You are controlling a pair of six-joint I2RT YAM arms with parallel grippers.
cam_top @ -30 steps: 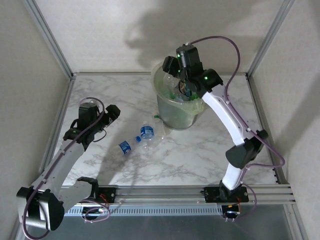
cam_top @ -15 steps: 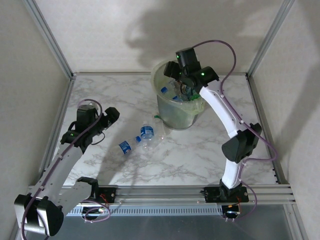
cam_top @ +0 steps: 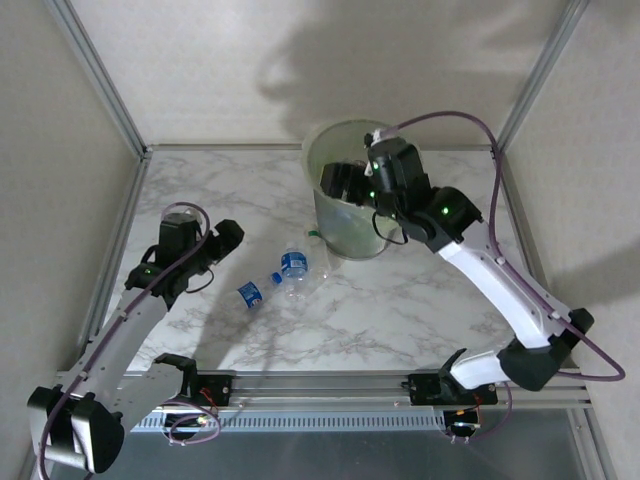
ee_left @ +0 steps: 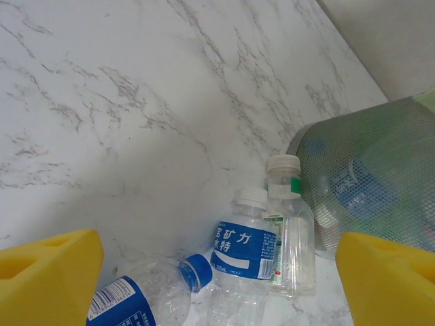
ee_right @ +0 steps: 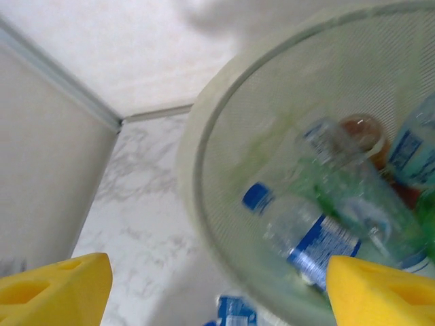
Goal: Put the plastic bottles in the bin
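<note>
From above, the left gripper [cam_top: 222, 240] hangs low over the marble worktop [cam_top: 420, 300], its jaws apart and empty. Just off its fingertips, on the side toward the bin [cam_top: 345, 126], a blue-labelled bottle [cam_top: 293, 265] and a blue-capped bottle [cam_top: 250, 293] lie on the stone, untouched. The right gripper [cam_top: 335, 182] sits at the bin's near rim, level with the top of the wall, its jaws also spread with nothing between them. In the left wrist view, the left gripper [ee_left: 217, 272] shows its yellow pads [ee_left: 47, 272] set wide at the two lower corners. Between and just ahead of them lie the blue-labelled bottle [ee_left: 245, 244] with a white cap, the blue-capped bottle [ee_left: 146, 295] nearer the left pad, and a clear bottle with a green band [ee_left: 289, 224] touching the blue-labelled one. The bin's meshed wall [ee_left: 367, 176] rises just past them, above the right pad. In the right wrist view, the right gripper [ee_right: 221, 285] is open, its yellow pads [ee_right: 54, 288] far apart, and the bin's rim [ee_right: 197, 170] curves ahead of it. Inside, beyond the right pad, a blue-labelled bottle with a blue cap [ee_right: 306, 238] lies on a heap of other bottles, blurred.
</note>
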